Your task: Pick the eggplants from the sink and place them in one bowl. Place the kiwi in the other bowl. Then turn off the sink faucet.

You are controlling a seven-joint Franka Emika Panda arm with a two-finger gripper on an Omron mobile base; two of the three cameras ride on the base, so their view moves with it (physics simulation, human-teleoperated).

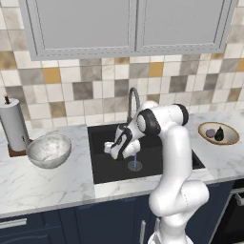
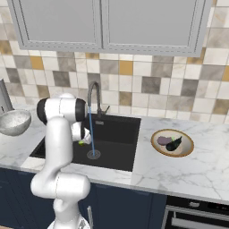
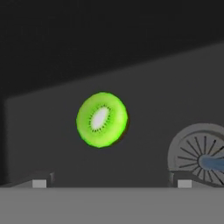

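Kiwi (image 3: 102, 119) lies straight ahead of the hand (image 3: 111, 183) (slightly left of centre); fingers spread, nothing held.

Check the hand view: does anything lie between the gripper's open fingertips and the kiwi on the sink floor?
No. In the hand view, just bare black sink floor separates the gripper from the kiwi; the drain sits off to one side.
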